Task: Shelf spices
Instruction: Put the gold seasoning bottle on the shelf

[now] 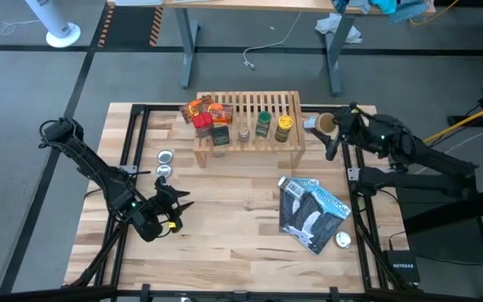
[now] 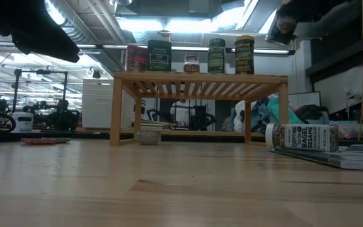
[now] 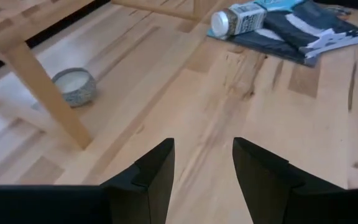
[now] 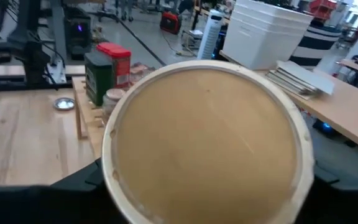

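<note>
The light-wood shelf point(image 1: 248, 122) stands at the table's far middle. On its slats are orange packets point(image 1: 198, 109), a red-capped jar point(image 1: 204, 126), a dark tin point(image 1: 220, 135), a small jar point(image 1: 243, 132), a green-capped jar point(image 1: 263, 124) and a yellow-capped jar point(image 1: 283, 127). My right gripper point(image 1: 332, 126) hovers just off the shelf's right end, shut on a tan-capped jar point(image 4: 207, 140). Another jar point(image 3: 238, 18) lies on its side on the blue-and-black pouch point(image 1: 313, 210). My left gripper point(image 3: 201, 174) is open over the near-left tabletop, with nothing between its fingers. My right gripper pinches the tan-capped jar between its two fingers point(image 4: 82, 180), one on each side at the cap end point(image 4: 120, 186). The fingers come nearly level from the table's right. The jar lies along them, cap facing back toward the wrist, lifted clear of shelf and table.
Two flat silver discs point(image 1: 165, 156) lie left of the shelf, and a small round tin point(image 3: 73, 86) sits by a shelf leg point(image 3: 48, 93). Bare tabletop point(image 1: 225, 218) lies between my left gripper and the pouch.
</note>
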